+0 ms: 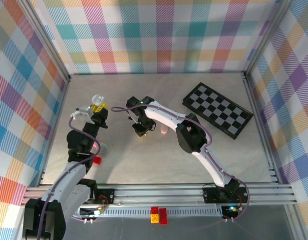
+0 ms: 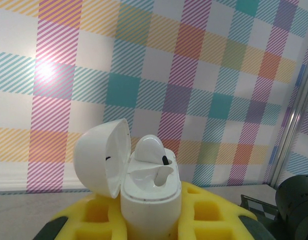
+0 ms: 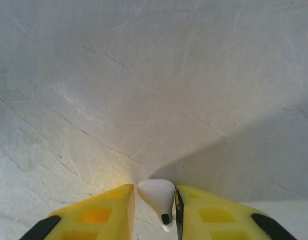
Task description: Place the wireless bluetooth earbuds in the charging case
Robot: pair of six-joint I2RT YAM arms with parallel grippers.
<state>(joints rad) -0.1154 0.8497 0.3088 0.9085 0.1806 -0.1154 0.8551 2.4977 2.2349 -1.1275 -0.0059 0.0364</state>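
Lying low in the middle of the right wrist view: a tiny glossy white stemmed earbud (image 3: 157, 195), rounded head aiming up the frame, dark-tipped stem trailing toward the bottom edge, long axis running along the fingers. Resting on a scuffed, scratched pale grey tabletop (image 3: 143, 80). Bracketing it closely, the right gripper (image 3: 155, 212), its blocky yellow fingers (image 3: 98, 215) standing just apart. One pad seemingly touching, a sliver of gap showing on the other side, so hard saying whether actually pinching. Sitting right at that arm's fingertips, making it clearly the nearer one.

Over in the left wrist view, the left gripper (image 2: 151, 222) clamping together on a smooth white oval plastic charging case (image 2: 149, 197). Domed lid (image 2: 101, 157) hanging open toward frame left, a seated earbud (image 2: 149, 149) already nesting inside, the neighbouring socket gaping upward. In the overhead view, waiting raised off to the left of the right arm's tip, calling for a lift and a carry leftward.
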